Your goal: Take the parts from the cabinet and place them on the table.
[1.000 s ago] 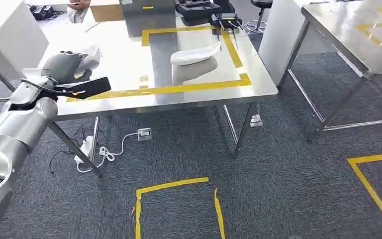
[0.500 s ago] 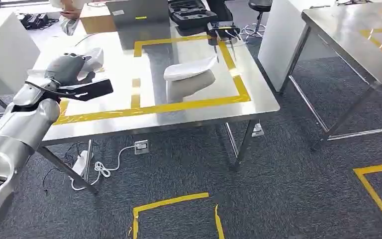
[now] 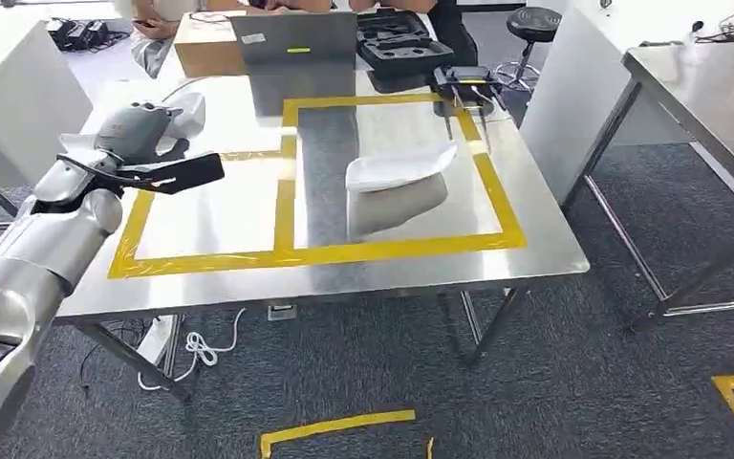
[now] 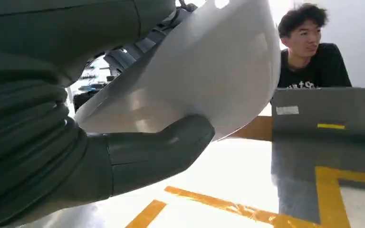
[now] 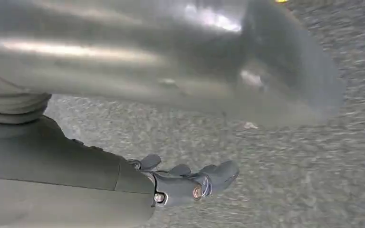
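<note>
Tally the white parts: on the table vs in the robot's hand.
On the table: 1, white part inside the right taped square.
Held: 1, white part in the left hand, above the table's left side.
Total: 2.

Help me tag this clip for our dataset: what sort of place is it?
Probably a robotics lab or test workshop: steel tables marked with yellow tape, a laptop and open tool case at the far edge, grey carpet.
</note>
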### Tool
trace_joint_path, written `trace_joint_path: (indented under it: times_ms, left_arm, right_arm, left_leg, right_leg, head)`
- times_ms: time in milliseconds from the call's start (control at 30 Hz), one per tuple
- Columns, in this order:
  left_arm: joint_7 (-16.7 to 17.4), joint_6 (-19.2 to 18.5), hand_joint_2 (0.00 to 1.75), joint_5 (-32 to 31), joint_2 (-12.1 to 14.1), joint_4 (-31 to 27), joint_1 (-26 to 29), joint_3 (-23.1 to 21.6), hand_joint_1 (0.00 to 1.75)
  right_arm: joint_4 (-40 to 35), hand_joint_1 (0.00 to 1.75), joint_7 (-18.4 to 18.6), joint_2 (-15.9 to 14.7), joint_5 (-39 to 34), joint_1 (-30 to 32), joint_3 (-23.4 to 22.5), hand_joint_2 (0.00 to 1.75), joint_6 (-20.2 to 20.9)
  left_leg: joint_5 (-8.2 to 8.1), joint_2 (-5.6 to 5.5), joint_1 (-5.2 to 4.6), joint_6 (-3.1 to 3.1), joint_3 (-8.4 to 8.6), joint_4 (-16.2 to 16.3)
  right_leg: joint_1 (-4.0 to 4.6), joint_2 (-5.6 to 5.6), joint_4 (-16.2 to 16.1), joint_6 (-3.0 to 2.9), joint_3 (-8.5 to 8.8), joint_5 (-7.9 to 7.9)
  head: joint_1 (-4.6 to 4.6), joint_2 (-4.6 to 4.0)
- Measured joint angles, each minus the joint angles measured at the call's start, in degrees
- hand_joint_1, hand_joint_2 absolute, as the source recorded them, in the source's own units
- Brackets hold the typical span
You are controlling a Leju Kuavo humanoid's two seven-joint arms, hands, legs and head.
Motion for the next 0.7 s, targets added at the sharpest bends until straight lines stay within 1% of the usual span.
trace_joint_path:
  times_ms: [33,67,100,133,167,200,233,267,300,333,367,400,433,467,500,533,567,600,633,667,700]
  left_arm:
    - [0.0,-0.2,1.75,-0.1,-0.5,0.1,0.2,0.0,1.75]
    - [0.1,-0.3,1.75,-0.2,-0.7,0.0,0.5,0.0,1.75]
    - [0.0,-0.2,1.75,-0.1,-0.5,0.0,0.0,0.0,1.75]
    - [0.0,-0.1,1.75,-0.1,-0.5,-0.1,-0.7,0.0,1.75]
    - [0.0,0.2,1.75,-0.1,-0.6,-0.1,-1.2,0.0,1.75]
    - [0.0,0.5,1.75,0.0,-0.7,0.0,-1.5,0.1,1.75]
    - [0.0,0.7,1.75,0.1,-0.7,0.0,-1.3,0.1,1.75]
    - [-0.1,0.7,1.75,0.1,-0.7,0.1,-0.9,0.1,1.75]
    - [-0.2,0.8,1.75,0.1,-0.7,0.2,-0.3,0.1,1.75]
    - [-0.2,0.8,1.75,0.1,-0.7,0.3,0.1,0.1,1.75]
    - [-0.3,0.8,1.75,0.1,-0.7,0.4,0.2,0.1,1.75]
    - [-0.3,0.8,1.75,0.2,-0.7,0.5,0.2,0.1,1.75]
    - [-0.3,0.9,1.75,0.2,-0.6,0.5,0.2,0.1,1.75]
    - [-0.3,1.0,1.75,0.2,-0.6,0.5,0.3,0.1,1.75]
    - [-0.4,1.0,1.75,0.2,-0.5,0.7,0.3,0.1,1.75]
    - [-0.4,1.1,1.75,0.2,-0.5,0.7,0.4,0.2,1.75]
    - [-0.5,1.1,1.75,0.3,-0.5,0.7,0.5,0.2,1.75]
    - [-0.6,1.3,1.75,0.5,-0.5,0.7,0.5,0.2,1.75]
    - [-0.8,1.6,1.75,0.6,-0.5,0.6,0.5,0.3,1.75]
    - [-1.1,1.8,1.75,0.7,-0.6,0.4,0.5,0.5,1.75]
    - [-1.1,2.0,1.75,0.7,-0.5,0.5,0.4,0.7,1.75]
  right_arm:
    - [0.0,0.00,0.1,0.0,0.0,0.1,-0.2,0.00,0.0]
    - [0.0,0.00,0.2,0.0,-0.1,0.2,-0.2,0.00,0.0]
    - [0.0,0.00,0.2,0.0,-0.1,-0.2,-0.3,0.00,-0.1]
    - [0.0,0.00,0.2,0.0,-0.1,-0.7,-0.3,0.00,-0.1]
    - [0.0,0.00,0.2,0.0,-0.3,-1.0,-0.3,0.00,-0.2]
    - [0.0,0.00,0.2,0.0,-0.3,-1.0,-0.4,0.00,-0.2]
    - [0.0,0.00,0.2,0.0,-0.3,-1.0,-0.5,0.00,-0.3]
    - [0.0,0.00,0.3,0.0,-0.4,-1.0,-0.5,0.00,-0.4]
    - [0.0,0.00,0.5,0.0,-0.4,-1.0,-0.6,0.00,-0.5]
    - [0.0,0.00,0.5,0.1,-0.4,-0.8,-0.6,0.00,-0.5]
    - [0.0,0.00,0.6,0.1,-0.4,-0.7,-0.6,0.00,-0.5]
    - [0.0,0.00,0.6,0.2,-0.4,-0.7,-0.6,0.00,-0.5]
    - [0.0,0.00,0.6,0.2,-0.4,-0.7,-0.6,0.00,-0.5]
    - [0.0,0.00,0.6,0.3,-0.4,-0.7,-0.6,0.00,-0.5]
    - [0.0,0.00,0.6,0.2,-0.4,-0.8,-0.6,0.00,-0.6]
    - [0.0,0.00,0.5,0.2,-0.4,-0.8,-0.7,0.00,-0.7]
    - [0.0,0.00,0.5,0.2,-0.4,-0.8,-0.7,0.00,-0.6]
    - [0.0,0.00,0.5,0.2,-0.4,-0.7,-0.7,0.00,-0.7]
    - [0.0,0.00,0.5,0.2,-0.4,-0.9,-0.7,0.00,-0.7]
    - [0.0,0.00,0.5,0.2,-0.4,-1.0,-0.7,0.00,-0.7]
    - [0.0,0.00,0.5,0.2,-0.4,-1.1,-0.7,0.00,-0.7]
  left_leg:
    - [-1.14,-0.41,-0.16,-0.50,0.07,-0.3]
    - [-1.72,-0.41,-0.14,-0.81,1.88,-0.5]
    - [-0.17,-0.35,-0.12,-1.21,1.41,1.9]
    - [1.11,-0.33,-0.12,-1.49,-0.37,4.9]
    - [2.43,0.22,0.10,-1.75,-2.64,9.0]
    - [2.88,0.57,0.12,-2.15,-5.17,12.5]
    - [1.52,0.61,0.24,-2.22,-7.92,15.5]
    - [-1.42,0.63,0.43,-2.49,-10.33,17.5]
    - [-4.62,0.67,0.65,-2.51,-12.28,18.4]
    - [-6.71,0.75,0.86,-2.76,-13.69,18.0]
    - [-6.97,0.85,1.04,-2.86,-14.39,16.4]
    - [-5.25,0.95,1.20,-2.99,-14.41,13.5]
    - [-1.19,1.08,1.36,-3.42,-14.07,9.4]
    - [5.66,1.29,1.59,-3.92,-13.79,4.8]
    - [9.92,1.54,1.70,-3.95,-14.39,0.2]
    - [9.28,2.28,1.49,-3.22,-13.81,1.4]
    - [9.59,1.98,1.31,-2.64,-13.30,1.2]
    - [9.57,1.83,1.50,-2.11,-12.94,0.8]
    - [9.74,1.78,1.61,-1.67,-12.14,0.8]
    - [9.74,1.73,1.60,-1.31,-11.54,0.8]
    - [9.42,1.67,1.56,-1.00,-11.15,0.8]
  right_leg:
    - [-0.16,0.25,1.0,-0.21,1.06,-0.81]
    - [0.01,0.23,1.3,-0.25,1.55,-0.84]
    - [-0.11,0.24,1.2,-0.61,2.14,-2.13]
    - [-0.26,0.27,1.1,-0.89,3.15,-2.34]
    - [-0.40,0.21,0.9,-1.18,3.84,-3.07]
    - [-0.57,0.21,0.9,-1.54,4.47,-3.78]
    - [-0.75,0.22,0.9,-1.64,5.26,-4.52]
    - [-0.95,0.26,0.8,-1.61,6.14,-5.39]
    - [-1.12,0.35,0.8,-1.48,7.09,-6.23]
    - [-1.28,0.44,0.9,-1.31,8.05,-7.03]
    - [-1.40,0.49,0.9,-1.10,8.97,-7.81]
    - [-1.56,0.51,0.9,-0.86,9.96,-8.58]
    - [-1.75,0.52,0.9,-0.56,10.97,-9.40]
    - [-1.84,0.52,0.9,-0.15,11.57,-10.29]
    - [-1.67,0.55,1.7,0.25,12.18,-11.12]
    - [-1.63,0.73,1.2,0.72,12.45,-11.97]
    - [-1.63,0.58,0.8,1.26,12.75,-12.97]
    - [-1.56,0.56,2.0,1.68,13.35,-11.98]
    - [-1.74,0.49,1.7,1.77,13.69,-12.21]
    - [-1.86,0.27,3.0,1.93,13.08,-12.03]
    - [-1.88,-0.01,6.6,2.09,11.13,-11.22]
  head:
    - [0.00,0.00]
    - [0.04,0.00]
    - [-0.02,0.00]
    - [0.13,0.00]
    - [-0.02,0.00]
    - [-0.13,0.00]
    - [-0.13,0.00]
    - [-0.09,0.00]
    - [-0.13,0.00]
    - [-0.11,0.00]
    - [-0.13,0.00]
    - [-0.11,0.00]
    - [-0.11,0.00]
    - [-0.13,0.00]
    - [-0.22,0.00]
    - [-0.15,0.00]
    - [-0.22,0.00]
    - [-0.09,0.00]
    - [-0.09,0.00]
    - [-0.07,0.00]
    - [0.00,0.00]
